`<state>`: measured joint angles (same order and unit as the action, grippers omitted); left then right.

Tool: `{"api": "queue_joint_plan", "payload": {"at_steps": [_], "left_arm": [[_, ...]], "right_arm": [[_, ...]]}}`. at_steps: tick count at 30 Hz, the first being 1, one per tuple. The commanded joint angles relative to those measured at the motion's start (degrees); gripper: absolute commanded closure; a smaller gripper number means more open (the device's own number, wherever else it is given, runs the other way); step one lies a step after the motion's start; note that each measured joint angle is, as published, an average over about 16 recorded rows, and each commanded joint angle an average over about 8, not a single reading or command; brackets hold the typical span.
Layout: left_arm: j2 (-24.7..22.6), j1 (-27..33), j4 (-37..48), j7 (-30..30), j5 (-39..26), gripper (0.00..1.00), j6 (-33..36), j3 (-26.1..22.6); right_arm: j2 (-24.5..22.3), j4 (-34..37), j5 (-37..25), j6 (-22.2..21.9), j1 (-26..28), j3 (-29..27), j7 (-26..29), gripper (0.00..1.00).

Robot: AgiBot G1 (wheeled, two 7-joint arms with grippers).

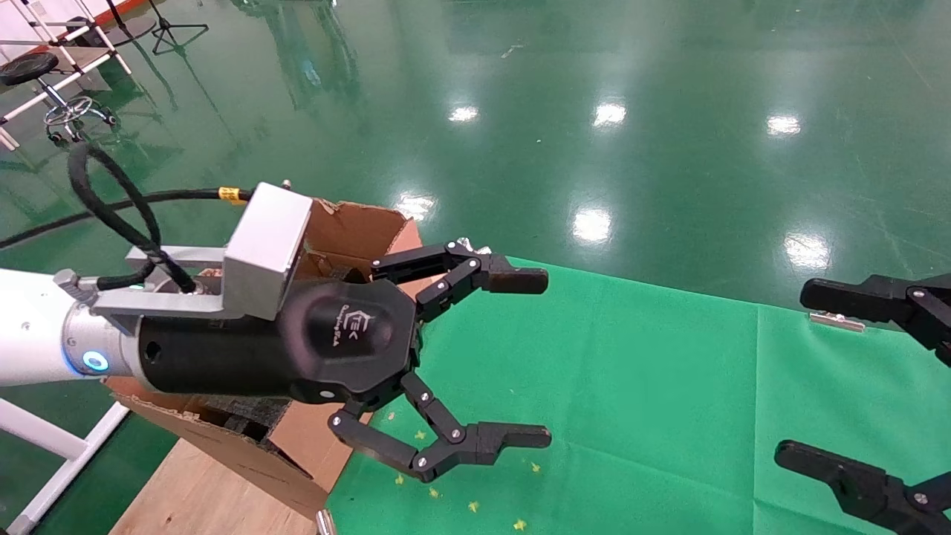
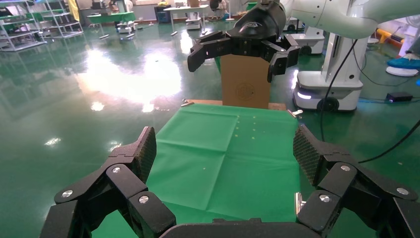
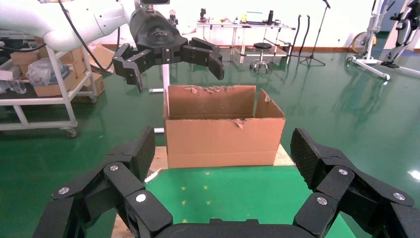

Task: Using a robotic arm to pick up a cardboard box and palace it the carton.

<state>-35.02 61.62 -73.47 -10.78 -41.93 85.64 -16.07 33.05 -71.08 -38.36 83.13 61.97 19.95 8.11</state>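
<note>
Two grippers hang over the green-clothed desk [image 1: 654,386]; the left gripper [image 1: 520,357], jaws wide and empty, sits beside the carton [image 3: 223,134]; the right gripper [image 1: 817,375], likewise wide, holds nothing.

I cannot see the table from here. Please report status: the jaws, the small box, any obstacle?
Left gripper open, empty, beside the carton. Right gripper open, empty, over the green cloth. Small box in view. No obstacle visible.
</note>
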Motion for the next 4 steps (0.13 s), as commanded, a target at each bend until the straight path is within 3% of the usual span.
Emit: {"api": "queue_joint_plan", "payload": {"at_steps": [1, 4], "left_arm": [[0.0, 0.0, 0.0, 0.0, 0.0, 0.00, 0.0, 0.0], [0.0, 0.0, 0.0, 0.0, 0.0, 0.00, 0.0, 0.0]], "right_arm": [[0.0, 0.0, 0.0, 0.0, 0.0, 0.0, 0.0, 0.00], [0.0, 0.0, 0.0, 0.0, 0.0, 0.0, 0.0, 0.00]]}}
